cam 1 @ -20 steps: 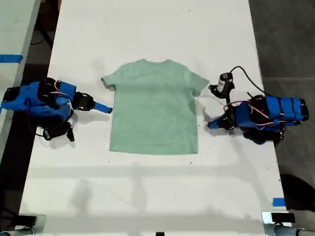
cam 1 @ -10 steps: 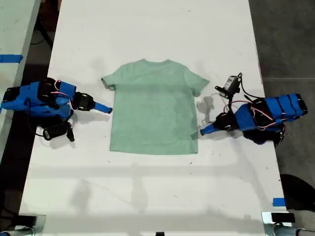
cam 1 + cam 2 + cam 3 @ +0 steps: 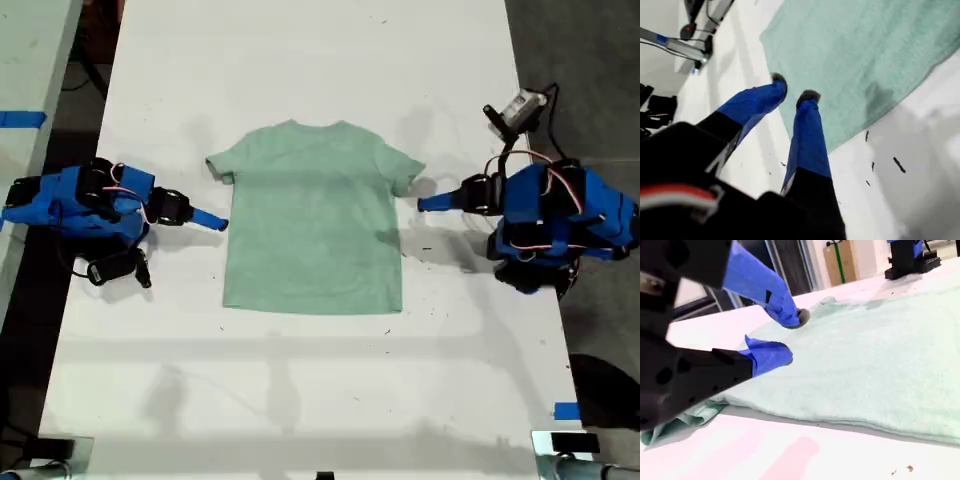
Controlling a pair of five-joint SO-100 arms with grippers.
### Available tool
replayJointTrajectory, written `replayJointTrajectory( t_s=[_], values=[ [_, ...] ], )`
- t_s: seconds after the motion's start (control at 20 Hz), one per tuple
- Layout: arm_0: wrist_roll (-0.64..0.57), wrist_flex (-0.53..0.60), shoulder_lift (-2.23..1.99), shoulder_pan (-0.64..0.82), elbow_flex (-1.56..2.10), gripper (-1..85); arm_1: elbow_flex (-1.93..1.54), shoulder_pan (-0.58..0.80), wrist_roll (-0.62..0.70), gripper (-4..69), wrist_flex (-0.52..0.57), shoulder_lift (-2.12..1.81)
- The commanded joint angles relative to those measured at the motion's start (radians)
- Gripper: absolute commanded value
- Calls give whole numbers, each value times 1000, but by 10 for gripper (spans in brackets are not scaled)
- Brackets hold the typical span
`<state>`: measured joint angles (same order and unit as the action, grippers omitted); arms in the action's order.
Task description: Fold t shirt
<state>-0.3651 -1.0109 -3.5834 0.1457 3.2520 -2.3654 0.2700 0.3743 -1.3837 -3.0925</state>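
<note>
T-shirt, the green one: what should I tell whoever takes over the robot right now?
My first hand: open, holding nothing, up above the table by the sleeve on the exterior view's right.
My second hand: open, holding nothing, low at the shirt's edge on the exterior view's left.
Small pale mint-green cloth t-shirt: flat and spread out on the white table, neck toward the exterior view's top.
Done: no fold yet.
Left: grip the shirt and make every fold.
</note>
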Motion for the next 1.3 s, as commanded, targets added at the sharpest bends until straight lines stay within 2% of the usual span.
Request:
replayJointTrajectory(
  t_s=[0.0, 0.05, 0.15, 0.25, 0.45, 0.65, 0.7, 0.75, 0.9, 1.05, 1.15, 1.25],
  values=[
    [-6, 0, -5, -9, 38, 76, 394, 204, 135, 218, -149, 425],
    [-6, 0, -5, -9, 38, 76, 485, 334, 202, 241, -210, 552],
    [-6, 0, -5, -9, 38, 76, 540, 535, 301, 256, -202, 752],
    [-6, 0, -5, -9, 38, 76, 514, 640, 342, 261, -103, 916],
    [-6, 0, -5, -9, 38, 76, 477, 716, 370, 262, 118, 1175],
    [-6, 0, -5, -9, 38, 76, 569, 718, 376, 258, 210, 1519],
    [-6, 0, -5, -9, 38, 76, 569, 719, 376, 161, 232, 1583],
    [-6, 0, -5, -9, 38, 76, 566, 718, 368, 6, 244, 1609],
    [-8, 0, -5, -9, 38, 76, 565, 701, 371, 8, 227, 1548],
    [-8, 0, -5, -9, 38, 76, 580, 699, 376, 8, 166, 1367],
    [-8, 0, -5, -9, 38, 76, 666, 643, 393, 8, 89, 1246],
    [-8, 0, -5, -9, 38, 76, 808, 526, 405, 8, 35, 1213]
  ],
)
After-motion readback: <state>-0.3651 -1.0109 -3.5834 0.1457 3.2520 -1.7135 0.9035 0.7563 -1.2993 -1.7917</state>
